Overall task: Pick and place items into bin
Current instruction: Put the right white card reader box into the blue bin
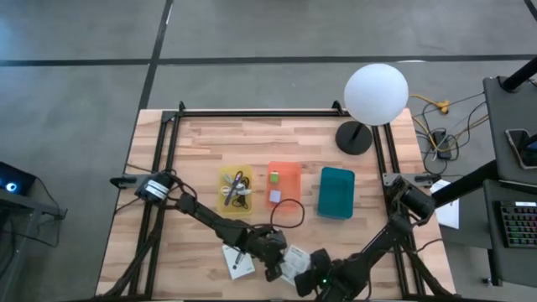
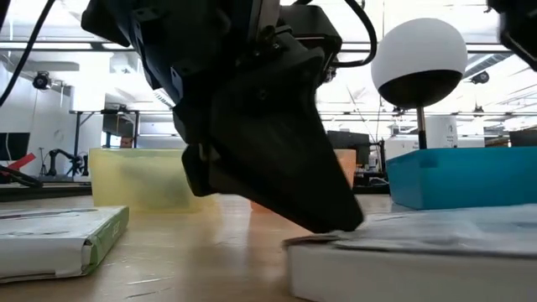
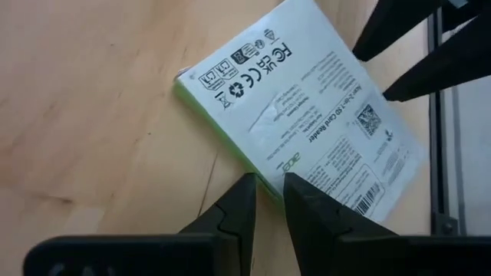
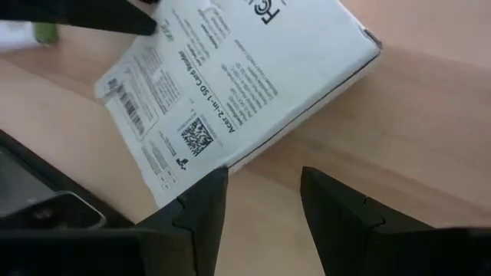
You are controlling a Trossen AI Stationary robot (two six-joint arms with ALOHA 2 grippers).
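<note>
Wooden tabletop: left tool (image 3: 266, 201) pinches the edge of a white box (image 3: 307, 123), long axis diagonal; right tool (image 4: 261, 201) spread just beside it, nothing held.

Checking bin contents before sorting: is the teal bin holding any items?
No, the teal bin shows only its bare inside in the high view.

I see two white printed boxes lying flat near the bench's front edge: one (image 3: 307, 115) with a green side at centre, the other (image 1: 237, 261) just to its left. A black cable (image 1: 289, 214) loops by the orange bin (image 1: 284, 186), which holds a green cube (image 1: 273, 177).
</note>
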